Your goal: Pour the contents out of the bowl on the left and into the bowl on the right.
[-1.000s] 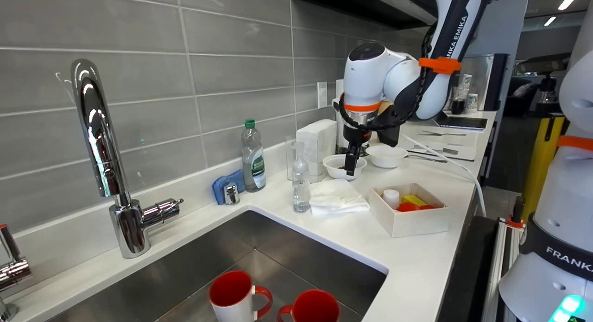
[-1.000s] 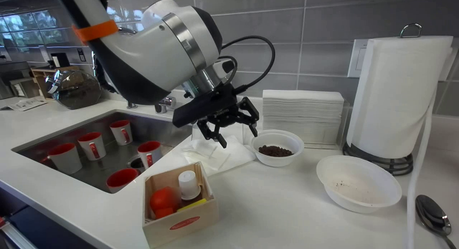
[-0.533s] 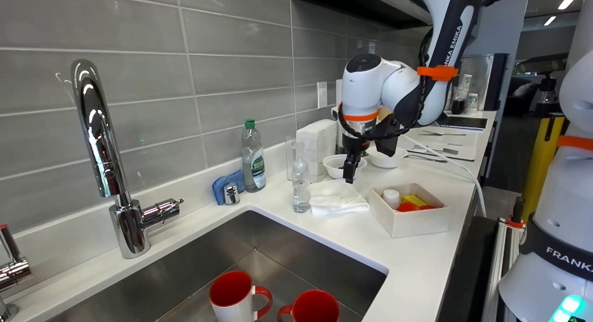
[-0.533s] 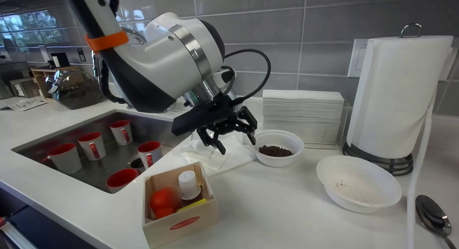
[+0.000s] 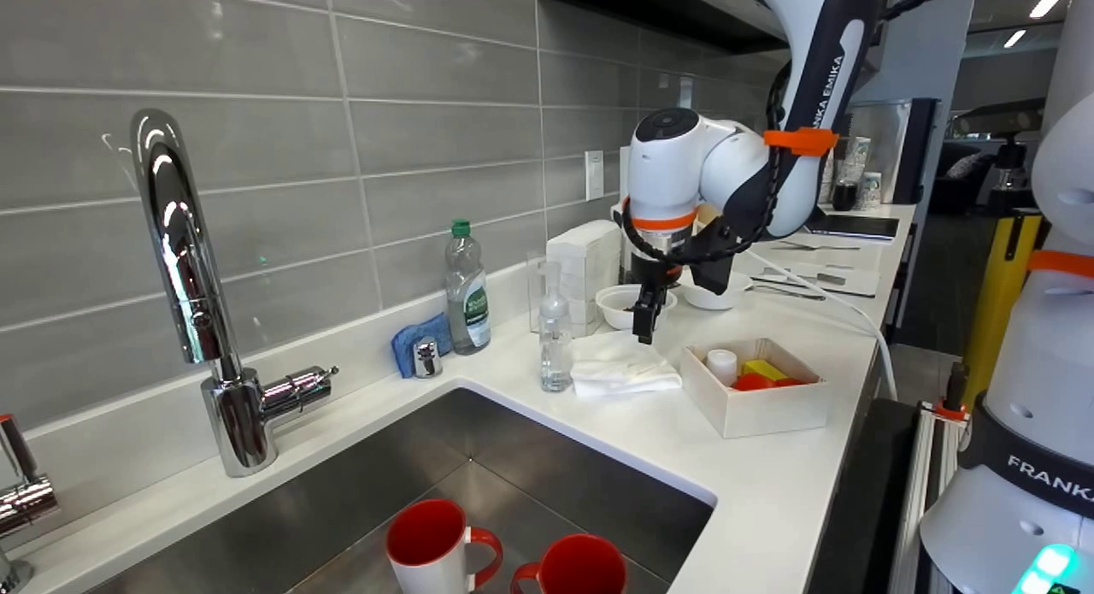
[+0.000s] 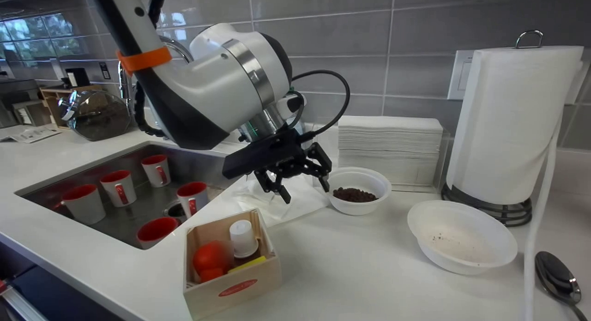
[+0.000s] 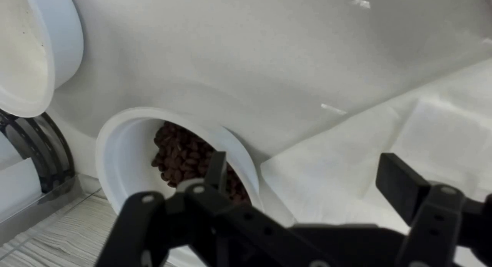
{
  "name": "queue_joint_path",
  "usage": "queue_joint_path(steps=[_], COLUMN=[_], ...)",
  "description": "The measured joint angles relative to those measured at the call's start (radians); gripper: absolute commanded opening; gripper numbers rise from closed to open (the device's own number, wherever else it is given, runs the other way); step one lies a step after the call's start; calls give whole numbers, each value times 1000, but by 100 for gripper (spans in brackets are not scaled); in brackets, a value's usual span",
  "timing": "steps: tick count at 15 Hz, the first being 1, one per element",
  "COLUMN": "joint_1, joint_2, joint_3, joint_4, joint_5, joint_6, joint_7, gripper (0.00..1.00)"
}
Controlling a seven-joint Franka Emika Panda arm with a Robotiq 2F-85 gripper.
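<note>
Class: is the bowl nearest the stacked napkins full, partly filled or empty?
Partly filled: in an exterior view, dark brown pieces lie in the bowl, well below its rim.

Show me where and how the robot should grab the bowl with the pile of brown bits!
Probably pinch the bowl by its rim beside the white sheets, coming from above. It stands upright with the rim raised, so the open gripper could straddle it there; the napkin stack crowds another side.

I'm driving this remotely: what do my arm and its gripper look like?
The rounded white robot arm has black panels, orange bands, a silver metal ring, a thin black looping cable and white lettering ending in "EMIKA". Its matte black two-finger gripper has angular, jointed linkages and blocky fingertips.
</note>
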Motion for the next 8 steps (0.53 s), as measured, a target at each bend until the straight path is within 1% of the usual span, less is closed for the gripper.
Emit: queue_joint_path(steps=[8], joint_1=[0], joint_2=[-2], joint_3=[-4], joint_4=[9], joint_5=[-20], joint_6=[-1], joint_7=[55], gripper=[100])
